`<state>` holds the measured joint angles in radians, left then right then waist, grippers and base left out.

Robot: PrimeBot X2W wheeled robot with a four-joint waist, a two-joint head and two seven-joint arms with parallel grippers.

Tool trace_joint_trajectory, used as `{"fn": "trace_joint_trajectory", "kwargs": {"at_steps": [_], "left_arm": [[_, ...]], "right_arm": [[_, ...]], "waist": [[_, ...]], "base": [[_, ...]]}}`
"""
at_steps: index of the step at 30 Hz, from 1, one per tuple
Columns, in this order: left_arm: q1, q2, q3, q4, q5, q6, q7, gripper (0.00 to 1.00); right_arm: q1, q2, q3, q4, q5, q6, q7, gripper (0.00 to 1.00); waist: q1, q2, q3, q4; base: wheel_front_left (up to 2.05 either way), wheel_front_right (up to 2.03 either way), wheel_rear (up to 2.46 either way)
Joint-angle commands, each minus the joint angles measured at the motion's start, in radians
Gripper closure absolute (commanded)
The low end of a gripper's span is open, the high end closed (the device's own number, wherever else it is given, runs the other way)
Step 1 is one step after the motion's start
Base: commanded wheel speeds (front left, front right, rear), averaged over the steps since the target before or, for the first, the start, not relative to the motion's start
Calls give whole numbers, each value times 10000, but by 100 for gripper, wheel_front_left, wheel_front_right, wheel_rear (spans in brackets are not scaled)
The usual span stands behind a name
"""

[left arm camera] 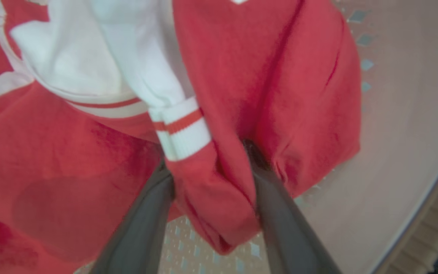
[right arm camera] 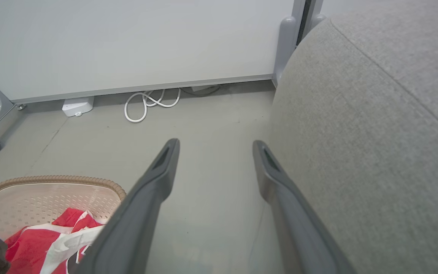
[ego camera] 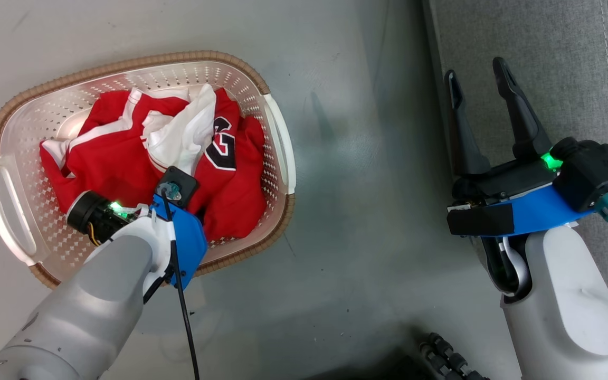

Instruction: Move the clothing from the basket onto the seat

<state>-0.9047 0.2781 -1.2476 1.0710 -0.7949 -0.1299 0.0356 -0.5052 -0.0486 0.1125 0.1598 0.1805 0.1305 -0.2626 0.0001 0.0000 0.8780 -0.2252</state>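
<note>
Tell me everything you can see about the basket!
The basket is cream plastic, full of little holes, rounded-rectangular, with a brown woven-look rim and white handles at its two ends. It sits upright on the grey floor, to the left of the seat and apart from it. The red and white clothing lies piled inside, and the left gripper reaches down into it.

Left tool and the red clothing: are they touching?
Touching. The left wrist view shows the left tool with fingers sunk into the clothing, a red fold bunched between them.

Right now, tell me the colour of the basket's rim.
Basket rim: brown, woven-look; best in the head view.
</note>
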Motion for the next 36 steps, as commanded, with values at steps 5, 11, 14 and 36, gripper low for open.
{"fn": "trace_joint_trajectory", "kwargs": {"at_steps": [5, 11, 14, 36], "left_arm": [[-258, 19, -207, -111, -178, -7, -100, 100], [-240, -135, -305, -317, -428, -7, -315, 100], [-193, -192, -329, -469, -420, -7, -488, 100], [686, -793, -352, -1242, -1187, -7, -2325, 100]], "right_arm": [[-154, -31, -40, 44, 30, 4, -35, 0], [-160, -31, -60, 140, -94, 4, -35, 0], [-140, -33, -81, 203, -144, 4, -35, 0], [717, -33, -310, 785, -672, 4, -36, 0]], "waist": [[-1, 0, -53, 75], [-1, 0, -303, 240], [-1, 0, -520, 349], [-1, 0, -2980, 1527]], "base": [[0, 0, 0], [0, 0, 0], [0, 0, 0], [0, 0, 0]]}}
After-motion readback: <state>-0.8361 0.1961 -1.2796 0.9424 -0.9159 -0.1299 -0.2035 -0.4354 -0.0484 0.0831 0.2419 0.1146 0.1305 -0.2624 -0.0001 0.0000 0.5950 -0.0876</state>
